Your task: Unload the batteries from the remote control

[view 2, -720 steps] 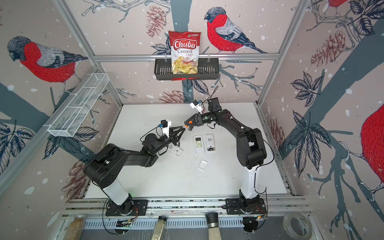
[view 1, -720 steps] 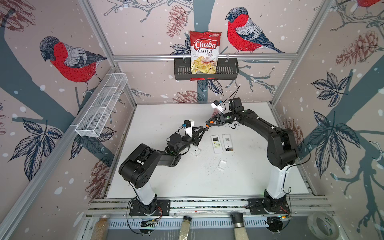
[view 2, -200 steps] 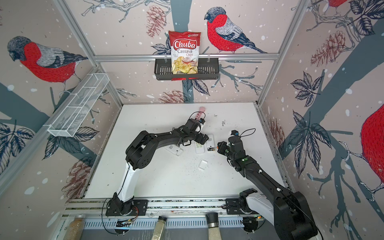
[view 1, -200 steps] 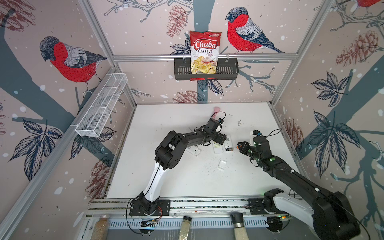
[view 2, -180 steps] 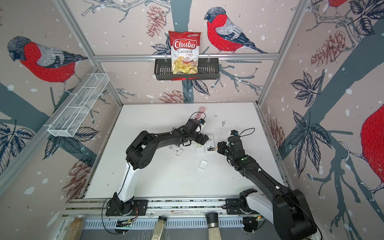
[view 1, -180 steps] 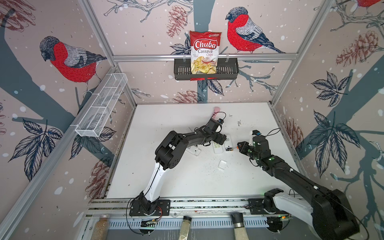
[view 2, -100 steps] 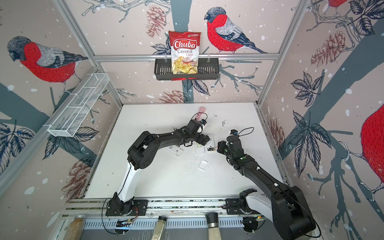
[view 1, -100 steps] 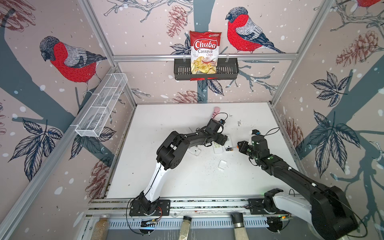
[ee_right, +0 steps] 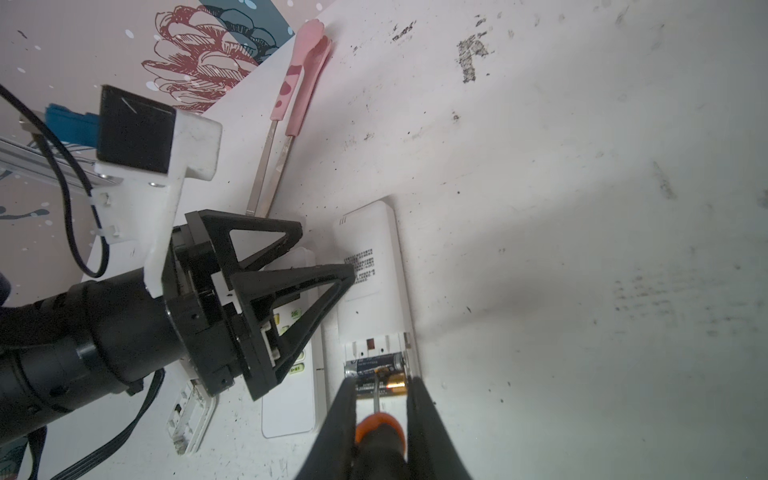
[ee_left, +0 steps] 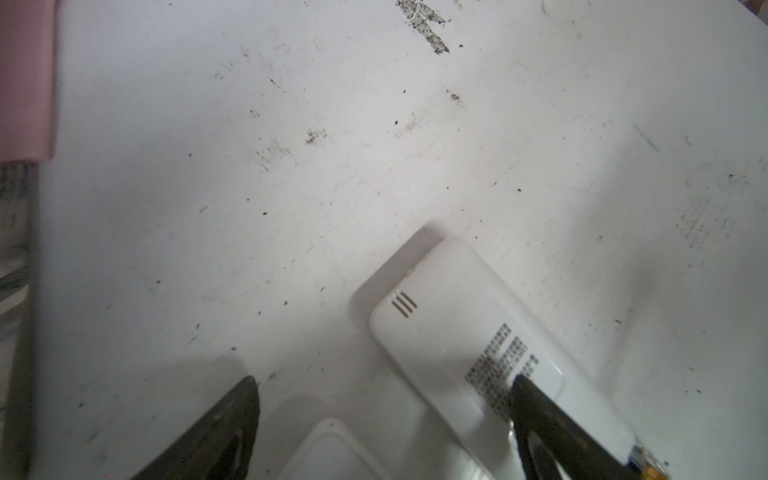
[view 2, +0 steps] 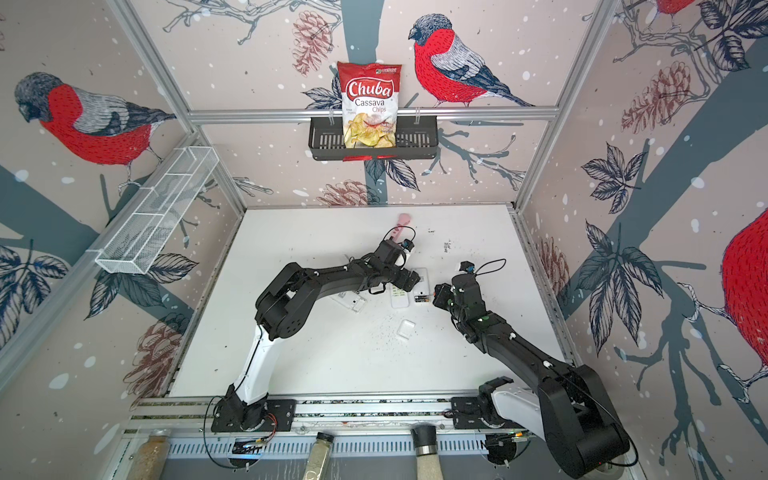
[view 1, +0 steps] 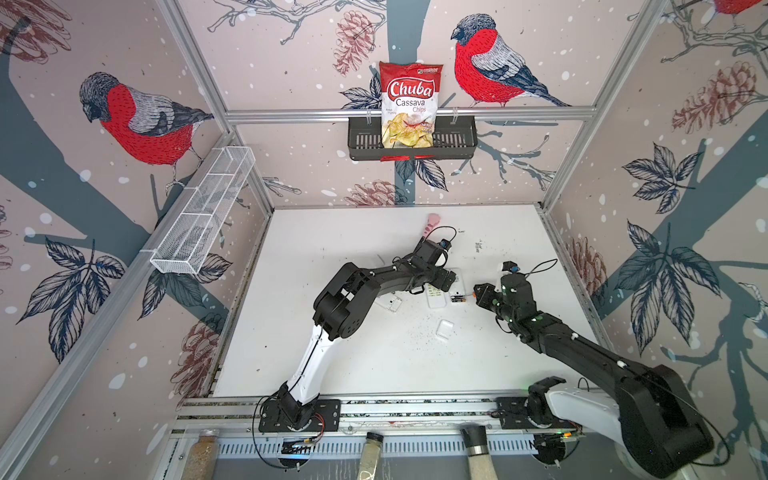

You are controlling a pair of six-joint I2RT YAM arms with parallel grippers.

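Your right end effector point(ee_right: 382, 380) is clamped on the screwdriver point(ee_right: 380, 432), whose tip sits at the seam between the two batteries point(ee_right: 376, 362). Both batteries lie in the open bay at the end of the white remote point(ee_right: 370, 257) nearest that end effector. Your left end effector point(ee_right: 327, 248) stands wide open, with one finger on the remote's printed label, apparently pinning it to the desk point(ee_right: 582, 208). Seconds ago both arms met in the air. Now they are down at the remote, so prying looks ready, with nothing out yet.
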